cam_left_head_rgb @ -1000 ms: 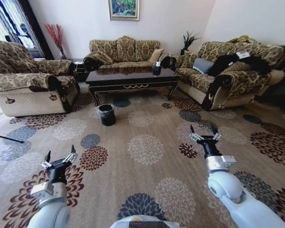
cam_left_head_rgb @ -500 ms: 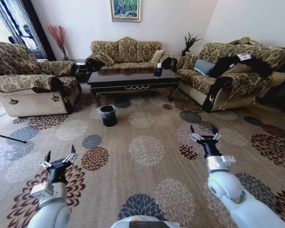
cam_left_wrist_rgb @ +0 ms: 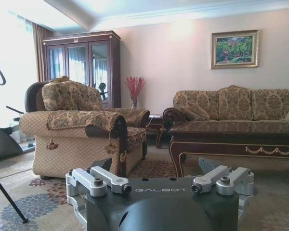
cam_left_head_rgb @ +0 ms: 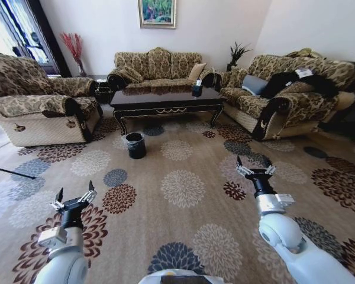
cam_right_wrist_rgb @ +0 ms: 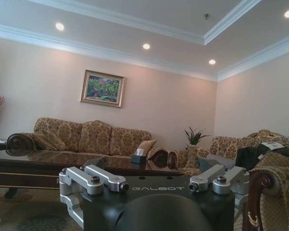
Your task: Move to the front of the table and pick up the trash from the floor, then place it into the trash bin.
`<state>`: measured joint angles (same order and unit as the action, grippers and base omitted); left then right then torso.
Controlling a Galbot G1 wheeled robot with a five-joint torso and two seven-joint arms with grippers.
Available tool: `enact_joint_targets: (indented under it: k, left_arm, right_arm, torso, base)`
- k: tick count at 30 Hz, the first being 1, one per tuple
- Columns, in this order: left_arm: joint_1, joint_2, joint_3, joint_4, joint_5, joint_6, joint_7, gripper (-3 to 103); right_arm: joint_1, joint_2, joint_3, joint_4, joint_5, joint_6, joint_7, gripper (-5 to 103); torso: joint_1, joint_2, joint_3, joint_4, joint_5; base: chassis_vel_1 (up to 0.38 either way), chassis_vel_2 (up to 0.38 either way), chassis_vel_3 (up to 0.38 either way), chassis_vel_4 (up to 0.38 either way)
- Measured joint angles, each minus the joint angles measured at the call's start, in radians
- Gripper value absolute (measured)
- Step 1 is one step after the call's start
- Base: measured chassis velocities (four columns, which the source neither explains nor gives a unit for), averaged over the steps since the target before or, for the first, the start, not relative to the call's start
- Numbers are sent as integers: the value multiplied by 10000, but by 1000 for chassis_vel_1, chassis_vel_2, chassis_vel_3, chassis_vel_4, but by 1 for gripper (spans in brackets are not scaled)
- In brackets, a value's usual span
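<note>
Grippers nearest, both spread wide and holding nothing: left gripper (cam_left_head_rgb: 74, 198) low over the floor (cam_left_head_rgb: 183, 225), right gripper (cam_left_head_rgb: 255, 170) raised a little farther ahead (GALBOT lettered on each wrist housing). Beyond, bin (cam_left_head_rgb: 135, 145) upright on the carpet, near the table's left front leg. Farther back, table (cam_left_head_rgb: 165, 100) between the sofas, well apart from both grippers. Trash not made out.

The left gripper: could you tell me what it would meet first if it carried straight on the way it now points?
Probably the table, near its left end. The left gripper is open and aims level across bare floor toward it, with the armchair off to one side; depth is uncertain.
</note>
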<state>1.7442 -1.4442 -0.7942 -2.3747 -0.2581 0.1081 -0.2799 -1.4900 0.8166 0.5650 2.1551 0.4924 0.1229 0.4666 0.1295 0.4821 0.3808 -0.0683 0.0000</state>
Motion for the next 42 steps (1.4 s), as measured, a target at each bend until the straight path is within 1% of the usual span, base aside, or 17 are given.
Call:
enact_joint_targets:
  k: [7,14,18,24,29,36,42]
  left_arm:
    - [0,0,0,0,0,0,0,100]
    - [0,0,0,0,0,0,0,100]
    - [0,0,0,0,0,0,0,100]
    - [0,0,0,0,0,0,0,100]
    - [0,0,0,0,0,0,0,100]
    - [0,0,0,0,0,0,0,100]
    - [0,0,0,0,0,0,0,100]
  right_arm:
    - [0,0,0,0,0,0,0,100]
    - [0,0,0,0,0,0,0,100]
    - [0,0,0,0,0,0,0,100]
    - [0,0,0,0,0,0,0,100]
    - [0,0,0,0,0,0,0,100]
    - [0,0,0,0,0,0,0,100]
    - [0,0,0,0,0,0,0,100]
  torso:
    - [128,296,168,1,0]
    - [198,482,283,0,0]
    - [277,674,395,1,0]
    - [354,853,494,1,0]
    - [453,1112,656,0,0]
    - [555,1352,797,1,0]
    - [669,1649,977,0,0]
  base:
    - [0,0,0,0]
    - [0,0,0,0]
    - [0,0,0,0]
    - [0,0,0,0]
    - [0,0,0,0]
    - [0,0,0,0]
    - [0,0,0,0]
